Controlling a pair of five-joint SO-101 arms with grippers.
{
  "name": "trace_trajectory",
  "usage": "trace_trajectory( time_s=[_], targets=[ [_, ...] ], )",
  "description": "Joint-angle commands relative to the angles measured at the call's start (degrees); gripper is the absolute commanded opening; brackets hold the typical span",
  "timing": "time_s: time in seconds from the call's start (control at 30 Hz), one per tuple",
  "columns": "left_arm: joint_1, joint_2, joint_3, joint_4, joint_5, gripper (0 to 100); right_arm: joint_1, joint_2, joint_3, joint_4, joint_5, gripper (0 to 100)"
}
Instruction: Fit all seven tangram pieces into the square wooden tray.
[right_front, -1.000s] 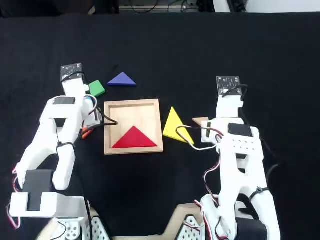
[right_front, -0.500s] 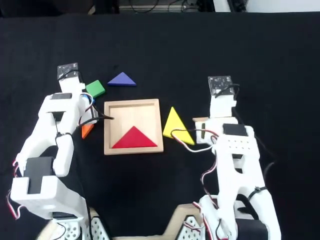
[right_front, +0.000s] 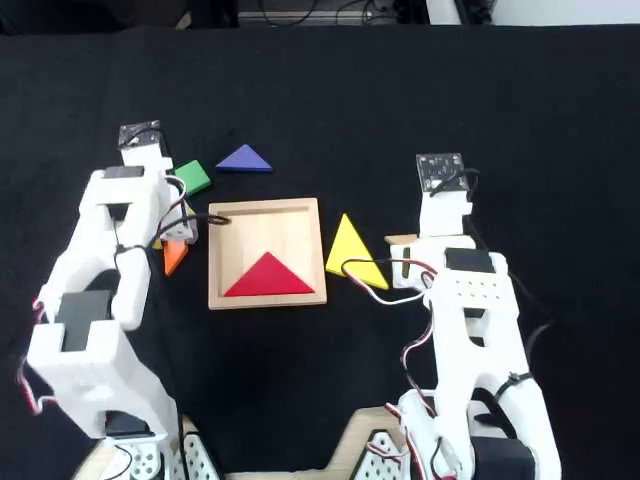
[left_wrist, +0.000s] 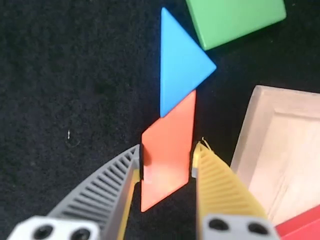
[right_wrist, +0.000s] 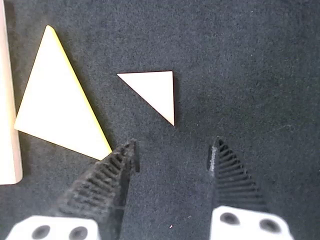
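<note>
The square wooden tray (right_front: 266, 215) holds a red triangle (right_front: 267, 277) along its near side. My left gripper (left_wrist: 167, 147) is down at the tray's left, shut on the orange parallelogram (left_wrist: 167, 150), with a finger against each long edge. A blue triangle (left_wrist: 180, 65) touches that piece's far tip, and the green square (left_wrist: 235, 20) lies beyond. My right gripper (right_wrist: 172, 145) is open over bare cloth. The small pale wooden triangle (right_wrist: 152, 92) lies just ahead of its tips, and the yellow triangle (right_wrist: 55, 105) lies beside it. A purple triangle (right_front: 243, 159) lies behind the tray.
Black cloth covers the table. The yellow triangle (right_front: 352, 252) lies just right of the tray's right wall, between the tray and the right arm. Both arm bases stand at the near edge.
The left arm has shifted over the orange parallelogram and its wrist swung slightly. The right arm moved a little left a second ago and has since kept still.
</note>
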Motion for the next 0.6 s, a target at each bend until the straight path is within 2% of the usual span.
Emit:
trace_trajectory(
  time_s=[0.0, 0.3, 0.57],
  targets=[
    [-3.12, 5.45, -6.99, 4.92, -0.62, 17, -0.79, -1.63, -0.13, -0.88, 0.26, 23.0],
    [-5.14, 4.40, -6.55, 6.33, -3.25, 17, -0.79, -1.63, -0.13, -0.88, 0.26, 23.0],
    [-0.75, -16.70, -5.05, 10.90, -0.44, 17, -0.79, -1.63, -0.13, -0.88, 0.26, 23.0]
  ],
)
